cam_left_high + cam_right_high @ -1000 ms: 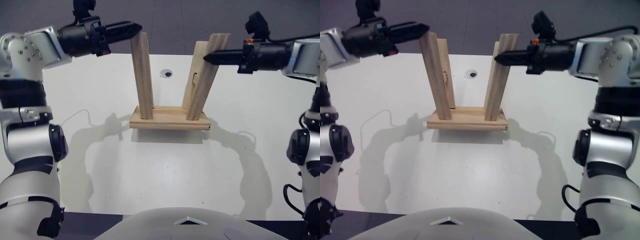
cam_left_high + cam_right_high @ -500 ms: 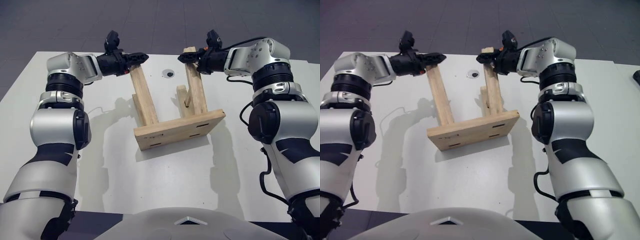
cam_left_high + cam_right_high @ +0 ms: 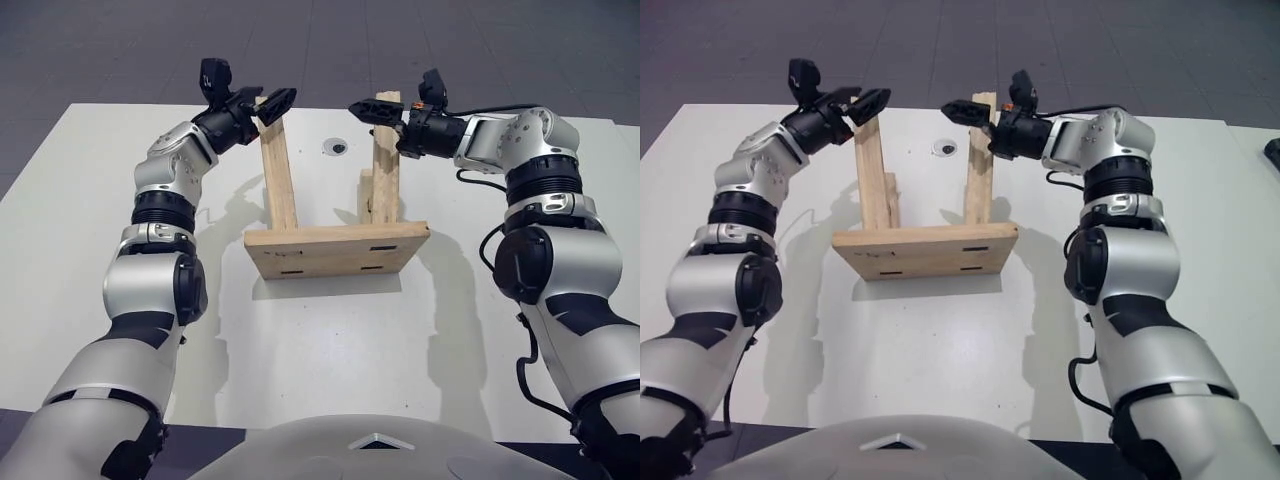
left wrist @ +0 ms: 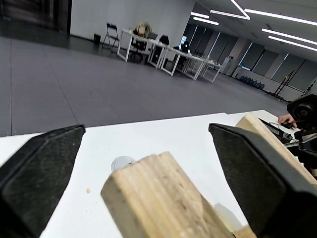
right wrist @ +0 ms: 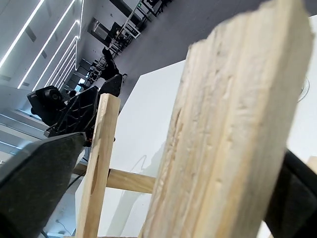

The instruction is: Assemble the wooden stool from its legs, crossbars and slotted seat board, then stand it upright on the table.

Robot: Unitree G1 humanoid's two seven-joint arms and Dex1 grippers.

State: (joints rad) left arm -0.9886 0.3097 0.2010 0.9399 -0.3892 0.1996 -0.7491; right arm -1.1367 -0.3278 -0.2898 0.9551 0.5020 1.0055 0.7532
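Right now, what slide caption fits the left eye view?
Open left gripper and right gripper straddle the tips of two stool legs; slotted seat board faces the camera.

Pale, rough-grained bare wood stool (image 3: 335, 250) on a smooth matt white table (image 3: 330, 350).

White counter (image 3: 330, 360) before me, a small round port (image 3: 338, 148) near its far edge. Beyond it, dark grey tiled floor (image 3: 420, 40). Far off stand white desks (image 4: 163, 49), a chair (image 4: 113, 32), and long ceiling lights (image 4: 277, 16).
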